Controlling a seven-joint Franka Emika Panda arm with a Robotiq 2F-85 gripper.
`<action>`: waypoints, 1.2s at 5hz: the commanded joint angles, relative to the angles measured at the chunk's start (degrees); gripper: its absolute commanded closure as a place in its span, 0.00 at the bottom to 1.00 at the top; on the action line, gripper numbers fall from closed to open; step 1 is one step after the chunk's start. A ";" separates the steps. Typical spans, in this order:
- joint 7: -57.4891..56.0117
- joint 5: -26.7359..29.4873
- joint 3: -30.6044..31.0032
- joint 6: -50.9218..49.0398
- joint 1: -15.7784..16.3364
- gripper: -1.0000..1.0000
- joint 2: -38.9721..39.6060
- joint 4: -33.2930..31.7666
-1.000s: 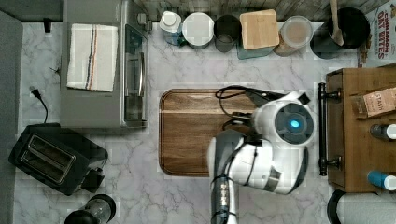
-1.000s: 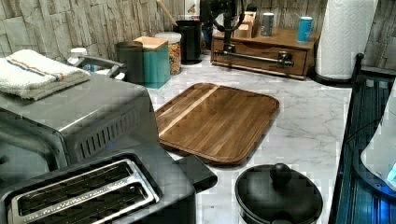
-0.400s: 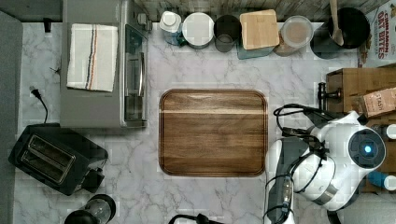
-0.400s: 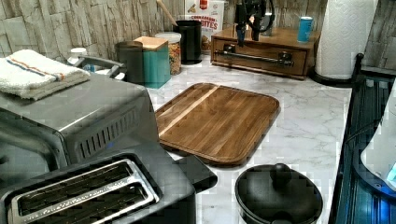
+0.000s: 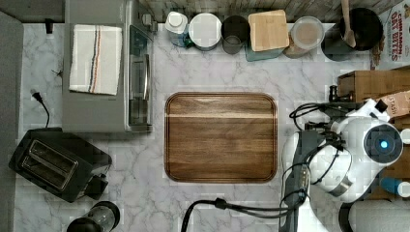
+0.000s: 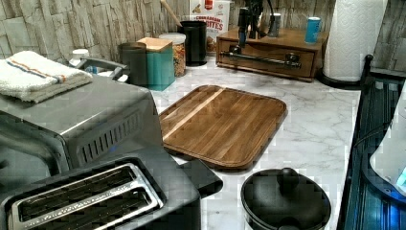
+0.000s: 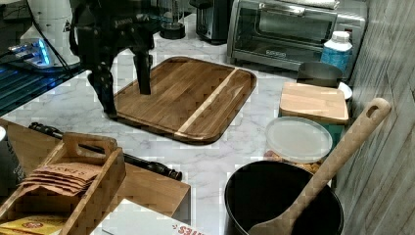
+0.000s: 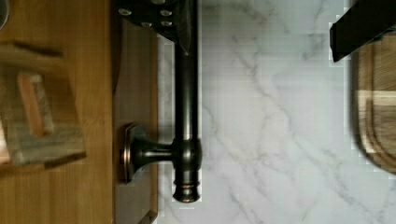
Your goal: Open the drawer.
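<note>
Gripper (image 7: 125, 90): in the right view two dark fingers are seen spread wide apart, hanging down over the marble counter (image 7: 230, 152) between the cutting board (image 7: 191, 95) and the drawer's handle (image 7: 147, 165). Nothing is held between them. In the wrist view one finger (image 8: 180, 23) overlaps the bar of the handle (image 8: 186, 107), on or just above it; actual contact cannot be confirmed. The other finger (image 8: 362, 28) is seen well apart, at the edge of the cutting board (image 8: 378, 102).

Drawer (image 6: 268, 57): a medium-brown wooden box, set against the back wall in the left view, between a black canister (image 6: 194, 40) and a paper towel roll (image 6: 352, 38). Its black bar handle (image 6: 263, 60) runs across the front on two posts. In the top view the drawer (image 5: 367, 84) lies at the top view's right, largely covered by the white arm (image 5: 358, 150). The drawer front appears flush with its casing in the wrist view.

Obscured or cut off: in the left view the gripper (image 6: 249, 21) is reduced to a dark shape above the drawer's far end, and its opening cannot be read there. A wooden caddy (image 7: 73, 186) with paper packets stands on the drawer unit, cropped at the right view's lower edge. The toaster (image 6: 95, 199) and a black lid (image 6: 285, 201) are cut off along the left view's lower edge.
</note>
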 commanded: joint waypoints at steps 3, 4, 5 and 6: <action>2.97 0.39 -3.61 5.21 -0.44 0.00 2.14 4.80; 7.40 -0.33 -3.85 7.14 0.46 0.00 2.24 1.86; 8.78 -0.29 -3.47 10.85 0.13 0.00 1.52 -1.65; 8.03 1.35 -2.87 14.34 -0.12 0.00 1.46 -4.56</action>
